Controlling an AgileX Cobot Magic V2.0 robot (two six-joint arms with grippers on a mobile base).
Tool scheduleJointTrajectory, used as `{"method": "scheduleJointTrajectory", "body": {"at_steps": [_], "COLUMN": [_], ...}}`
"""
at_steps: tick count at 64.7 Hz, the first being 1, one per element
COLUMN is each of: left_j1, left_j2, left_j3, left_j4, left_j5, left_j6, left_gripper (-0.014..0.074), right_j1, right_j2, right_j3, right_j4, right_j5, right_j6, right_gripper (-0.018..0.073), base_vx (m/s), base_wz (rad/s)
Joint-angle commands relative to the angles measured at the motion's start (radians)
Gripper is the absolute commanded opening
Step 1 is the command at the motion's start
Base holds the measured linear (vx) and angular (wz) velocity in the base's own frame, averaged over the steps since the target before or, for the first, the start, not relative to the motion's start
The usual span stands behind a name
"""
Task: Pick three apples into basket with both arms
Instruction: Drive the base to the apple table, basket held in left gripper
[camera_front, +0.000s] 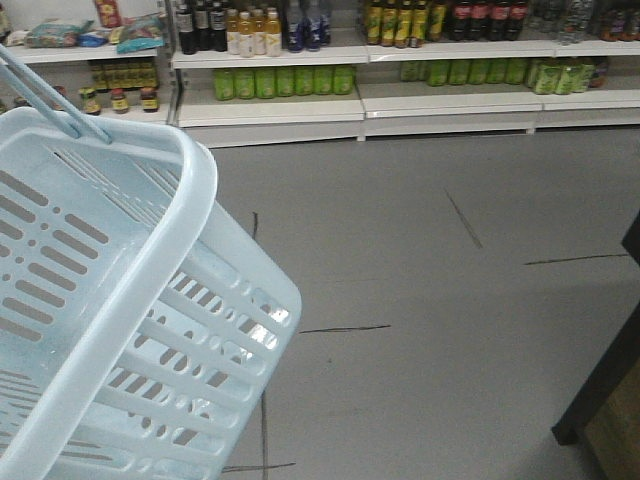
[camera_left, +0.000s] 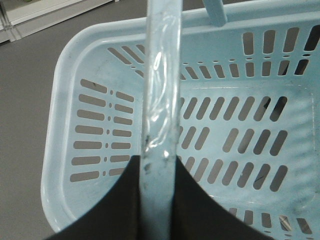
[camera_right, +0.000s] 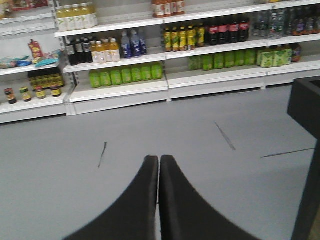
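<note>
The pale blue basket (camera_front: 110, 330) hangs tilted at the left of the front view, above the grey floor, with nothing inside it. In the left wrist view my left gripper (camera_left: 159, 162) is shut on the basket's thin handle (camera_left: 161, 100), and the slotted base of the basket (camera_left: 235, 145) lies below it. My right gripper (camera_right: 159, 162) is shut with nothing between its fingers and points over bare floor toward the shelves. The apples are out of view.
White store shelves (camera_front: 400, 100) with rows of bottles and green cans run along the far wall. Grey floor (camera_front: 430, 300) with dark scuff lines stretches in front of them. A dark piece of furniture (camera_front: 605, 385) stands at the right edge.
</note>
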Motion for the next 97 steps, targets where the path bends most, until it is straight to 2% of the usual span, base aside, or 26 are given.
{"method": "scheduleJointTrajectory", "body": {"at_steps": [1,50,97], "left_j1": [-0.006,-0.006,-0.006], "left_j2": [-0.002,-0.014,-0.014], "left_j3": [-0.023,-0.023,-0.023], "left_j4": [-0.008,-0.008,-0.008], "left_j5": [-0.058,-0.058,-0.058], "left_j6": [-0.013,-0.013,-0.013], "left_gripper": [-0.0008,-0.0006,-0.0006], "right_j1": [-0.008,-0.008,-0.008], "right_j2": [-0.004,-0.004,-0.004], "right_j3": [0.006,0.006,0.006], "right_j4": [-0.002,-0.002,-0.002], "right_j5": [-0.073,-0.073,-0.073], "right_j6": [0.000,0.000,0.000], "right_gripper": [-0.0009,-0.0009,-0.0009], "base_vx": [0.21,0.17,0.12], "base_wz": [-0.55,-0.65,-0.45]}}
